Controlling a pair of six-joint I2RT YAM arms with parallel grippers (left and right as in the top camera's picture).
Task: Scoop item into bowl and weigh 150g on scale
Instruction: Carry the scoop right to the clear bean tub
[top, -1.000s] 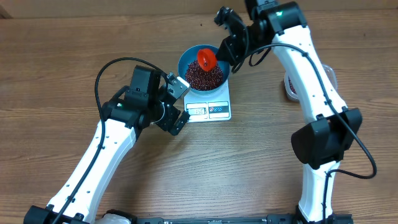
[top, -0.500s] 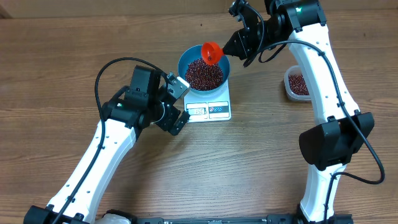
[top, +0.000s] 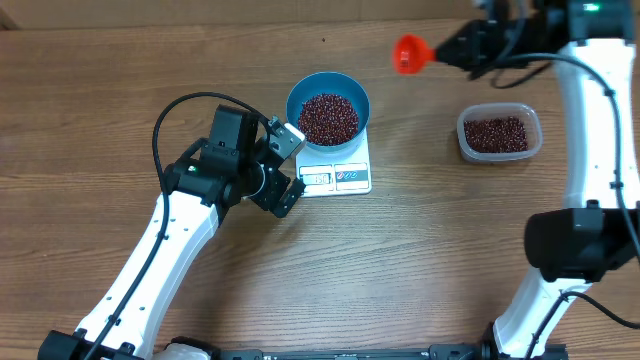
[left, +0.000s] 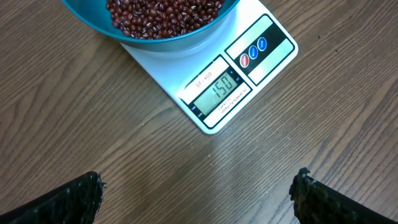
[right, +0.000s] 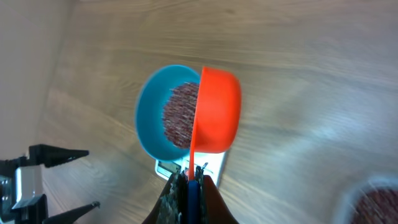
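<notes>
The blue bowl (top: 300, 88) stands on the scale (top: 350, 178), filled with beans (top: 328, 118), and the display shows 150; the clear tub (top: 463, 140) to the right holds more beans. The right gripper (right: 189, 183) is clamped on the handle of the red scoop (top: 408, 52), held above bare table (top: 420, 200) between bowl and tub, clear of both. The left gripper (top: 292, 168) hovers with jaws spread wide just beside the scale's display edge.

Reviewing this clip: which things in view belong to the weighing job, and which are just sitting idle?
Job: beans in the blue bowl on the scale; orange scoop gripped in the right hand; clear tub with more beans.
Idle: left hand, open beside the scale, holding nothing.
</notes>
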